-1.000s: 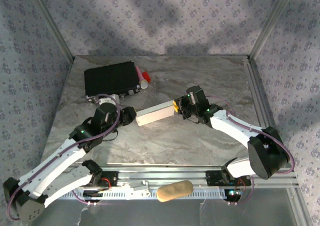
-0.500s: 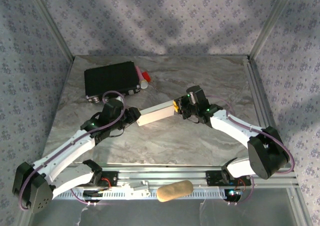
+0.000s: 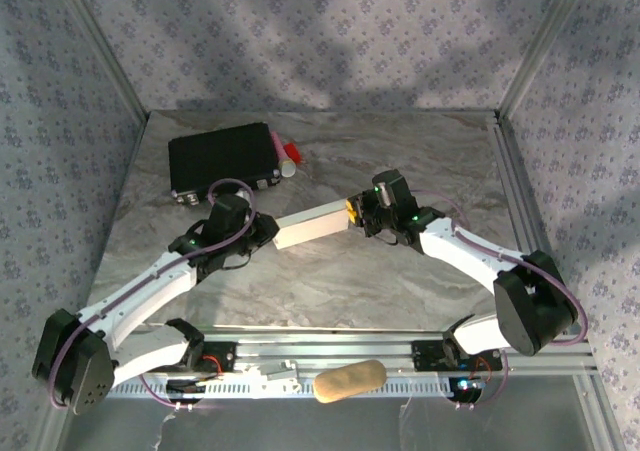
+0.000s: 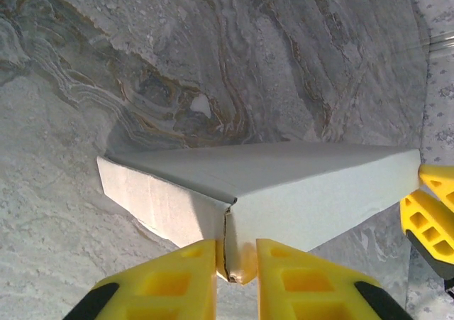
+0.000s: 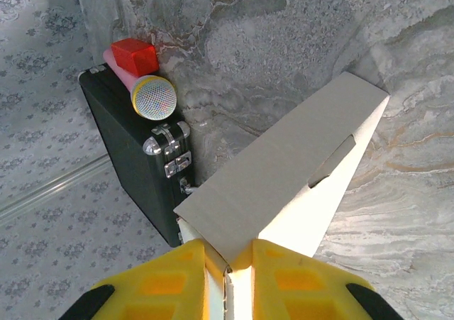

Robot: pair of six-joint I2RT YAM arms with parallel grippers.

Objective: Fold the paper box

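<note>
The paper box (image 3: pixel 312 225) is a long, flat white carton held slanting above the marble table, between both arms. My left gripper (image 3: pixel 268 233) is shut on its left end; in the left wrist view the yellow fingers (image 4: pixel 181 274) pinch a bottom corner of the box (image 4: pixel 284 192), at my left gripper (image 4: pixel 236 252). My right gripper (image 3: pixel 352 212) is shut on the opposite end. From the right wrist, the box (image 5: pixel 284 171) runs away from my right gripper (image 5: pixel 228 252), with a slit in its side. The right fingers (image 4: pixel 433 213) show past the box's far end.
A black hard case (image 3: pixel 222 158) lies at the back left, with a pink microphone (image 3: pixel 285 155) beside it; both appear left of the box as the case (image 5: pixel 135 164) and the microphone (image 5: pixel 145 89). A beige pad (image 3: pixel 349 380) rests on the near rail. Aluminium posts frame the table.
My left arm has swung in towards the box's left end and its jaws have closed on the corner. The right gripper and the box have hardly moved.
</note>
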